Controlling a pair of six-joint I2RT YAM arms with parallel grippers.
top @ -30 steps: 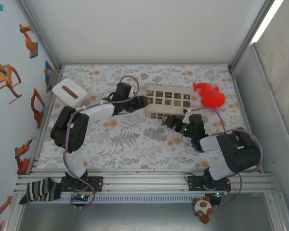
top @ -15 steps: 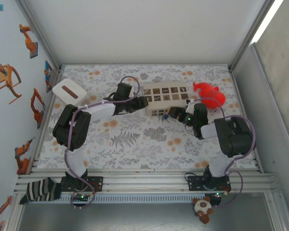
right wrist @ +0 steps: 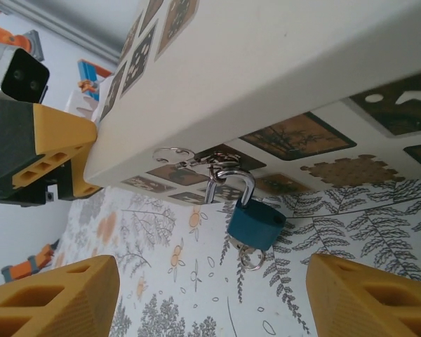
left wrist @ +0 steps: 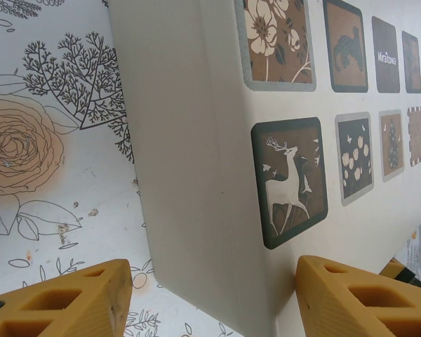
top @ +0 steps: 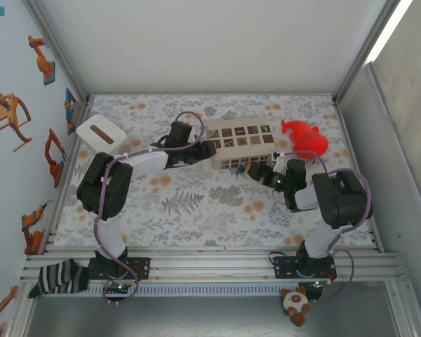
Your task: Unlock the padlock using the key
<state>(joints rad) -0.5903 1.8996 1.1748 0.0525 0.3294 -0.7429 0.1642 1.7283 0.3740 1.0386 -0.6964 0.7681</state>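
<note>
Since a second ago the right arm has folded in, and the right gripper [top: 257,170] has slid up close to the near side of the box [top: 238,137], in the middle of the top picture. That box has turned a little too, so its right end sits higher in the frame. The left arm has hardly moved. I think the right gripper is lining up on the lock, and the job is already well along.

The padlock [right wrist: 256,222] hangs in the middle of the right wrist picture, from a metal loop on the side of the box. It is a small blue block with a shiny bent silver bar on top, and the bar looks open. A thin wire ring [right wrist: 251,260] hangs under it. The key may be there, but I cannot tell. The right gripper is wide open and holds nothing. Its chunky yellow fingers [right wrist: 52,298] sit in the bottom corners, one on each side of the lock, not touching it.

The left gripper [left wrist: 214,288] is open too, with a corner of the box between its fingers. I cannot tell if it is squeezing.

The box is cream, smooth and sharp-edged, with square picture tiles such as a white deer [left wrist: 288,182]. The bench [top: 196,203] has a flat cloth printed with leaves and orange flowers.
</note>
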